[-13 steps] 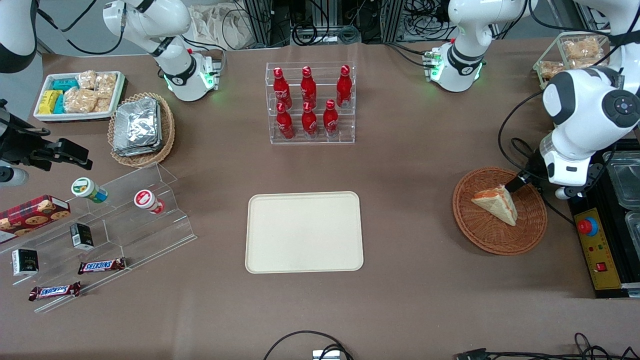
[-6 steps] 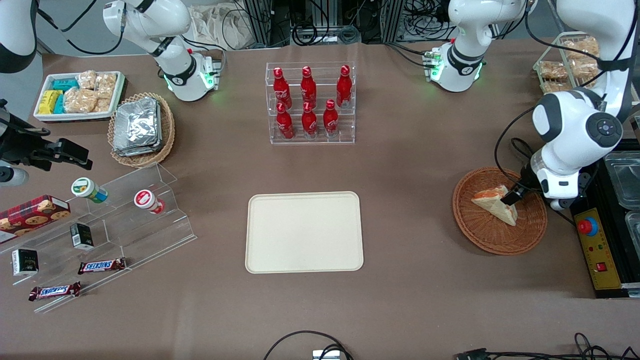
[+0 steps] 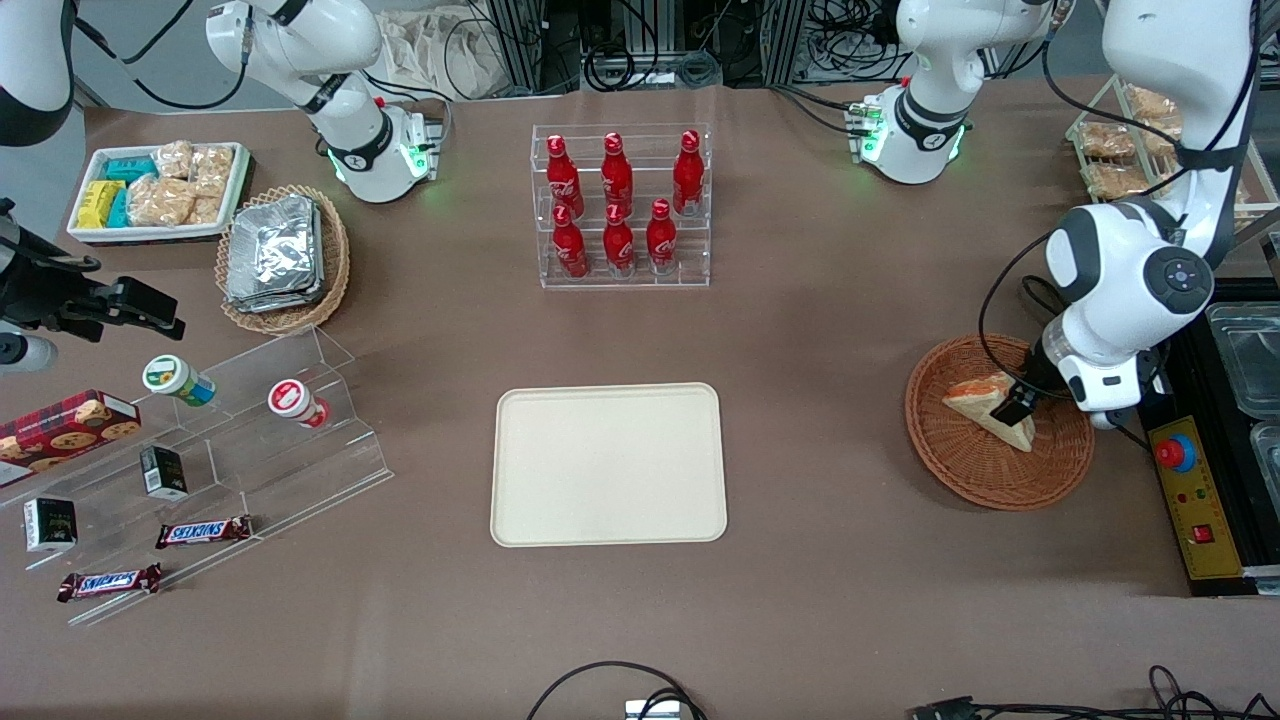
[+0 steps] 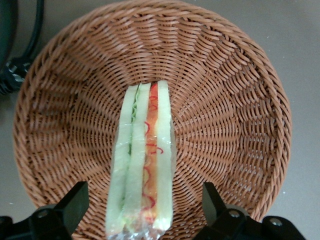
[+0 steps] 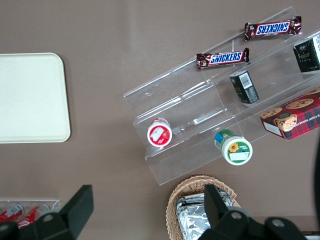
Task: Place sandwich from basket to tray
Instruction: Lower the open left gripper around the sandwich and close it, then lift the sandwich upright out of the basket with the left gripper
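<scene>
One sandwich lies in the round brown wicker basket, standing on edge with its filling side up, so I see pale bread, a green layer and an orange-red layer running lengthwise under clear wrap. My gripper is still above the basket, over it, jaws spread wide, one dark finger on each side of the wedge and clear of the bread on both. Nothing is held; the sandwich sits below the fingers, resting on the woven bottom.

From the front camera, the gripper shows as a dark tip over the sandwich, which lies near the middle of the basket, pointed end toward that camera. The basket sits at my working end of the table, just beside a black control box with a red button.

The cream tray rests flat in the middle of the table, well apart from the basket, with brown tabletop between them. Farther from the front camera than the tray stands a clear rack of red bottles. Toward the parked arm's end are a paler wicker basket of silver foil packs, a white tub of snack packs, and a clear stepped stand with chocolate bars and small tubs on it.
</scene>
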You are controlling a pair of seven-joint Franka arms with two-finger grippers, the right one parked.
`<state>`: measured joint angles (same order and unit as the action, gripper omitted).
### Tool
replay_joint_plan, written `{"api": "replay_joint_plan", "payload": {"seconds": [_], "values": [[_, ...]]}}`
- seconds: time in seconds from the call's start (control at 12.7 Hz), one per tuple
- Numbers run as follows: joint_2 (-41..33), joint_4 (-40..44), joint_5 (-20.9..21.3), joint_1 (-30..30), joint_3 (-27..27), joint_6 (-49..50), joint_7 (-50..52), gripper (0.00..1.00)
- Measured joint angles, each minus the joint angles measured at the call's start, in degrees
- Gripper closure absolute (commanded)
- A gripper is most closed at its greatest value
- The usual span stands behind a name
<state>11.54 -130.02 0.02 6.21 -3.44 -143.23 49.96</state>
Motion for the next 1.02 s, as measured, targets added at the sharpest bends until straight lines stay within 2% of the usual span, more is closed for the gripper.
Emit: {"api": "replay_joint_plan", "payload": {"seconds": [0.31,0.39,0.47,0.71,0.86,1.02], "values": [[2.48,-0.38,0.00,-0.08,-0.10,-3.33,1.25,0.00],[2.91,-0.72,0.00,-0.08,-0.10,-4.25,1.28,0.05],[3.23,-1.13,0.00,-0.08,-0.10,-5.00,1.29,0.14],[3.38,-1.78,0.01,-0.08,-0.10,-5.78,1.30,0.48],[3.38,-1.88,0.14,-0.11,-0.13,-5.78,1.18,0.57],[3.37,-1.88,0.40,-0.31,-0.15,-5.74,-0.12,0.58]]}}
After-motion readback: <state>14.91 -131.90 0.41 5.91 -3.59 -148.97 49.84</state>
